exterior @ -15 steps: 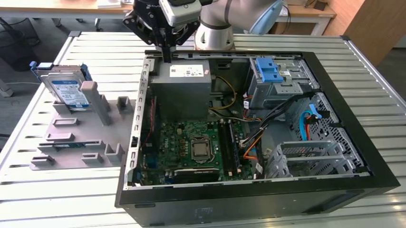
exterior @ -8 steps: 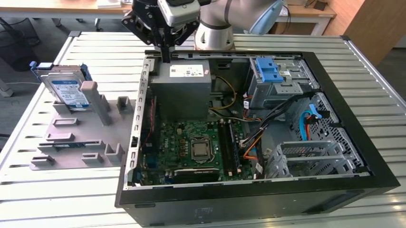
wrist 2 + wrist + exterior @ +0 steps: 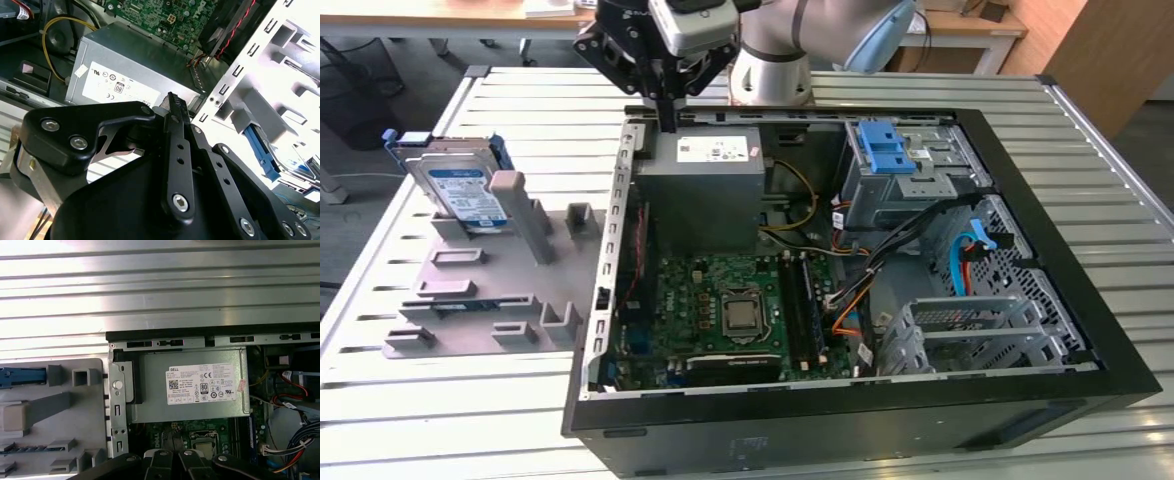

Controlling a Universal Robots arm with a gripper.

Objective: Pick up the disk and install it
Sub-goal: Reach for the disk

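Ribbed metal table [image 3: 480, 420] holds upright flat silver disk [image 3: 462, 192]; black pincer [image 3: 668, 120] pressed together.

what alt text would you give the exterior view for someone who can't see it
A robot arm's gripper hangs over the power supply at the far edge of an open computer case on a slatted metal table. At the exterior view's left, the disk stands upright in a grey holder, apart from the gripper.
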